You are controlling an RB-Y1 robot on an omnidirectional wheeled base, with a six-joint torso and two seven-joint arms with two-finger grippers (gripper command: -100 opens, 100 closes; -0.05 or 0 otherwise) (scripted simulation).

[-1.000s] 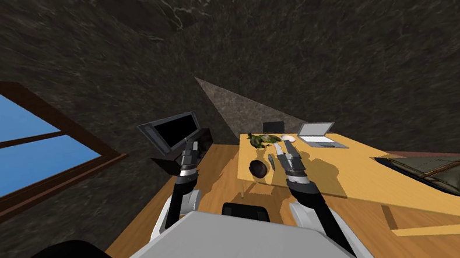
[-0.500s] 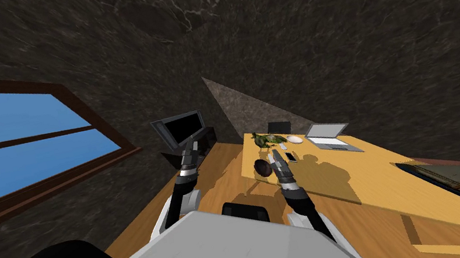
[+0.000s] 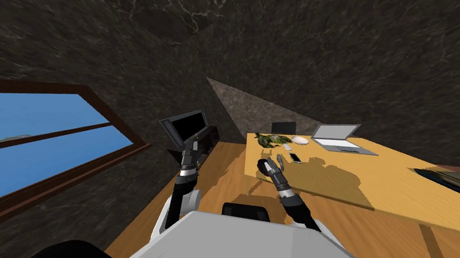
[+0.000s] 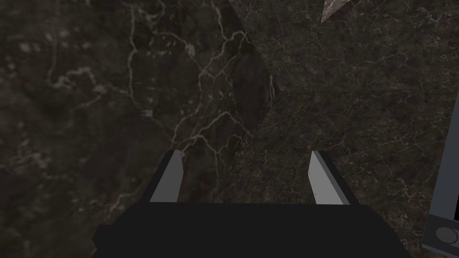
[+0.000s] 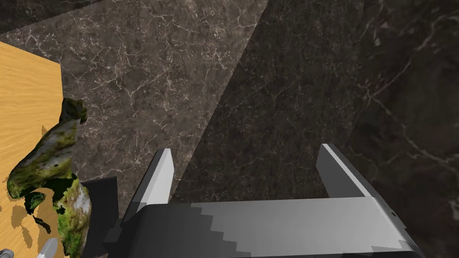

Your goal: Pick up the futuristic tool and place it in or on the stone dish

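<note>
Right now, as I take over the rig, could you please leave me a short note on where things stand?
Left claw: open, empty, raised toward the wall.
Right claw: open, empty, over the end of the table, with a mossy green lump ahead to one side.
Small grey tool lies on the table just past the right claw. The dark round dish sits beside that claw, partly hidden by it.
Done: nothing grasped yet.
Left: grasp the tool, carry it to the dish, release.

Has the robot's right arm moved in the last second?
Yes: the right arm swung left across the table, away from the laptop, toward the table's left edge.
</note>
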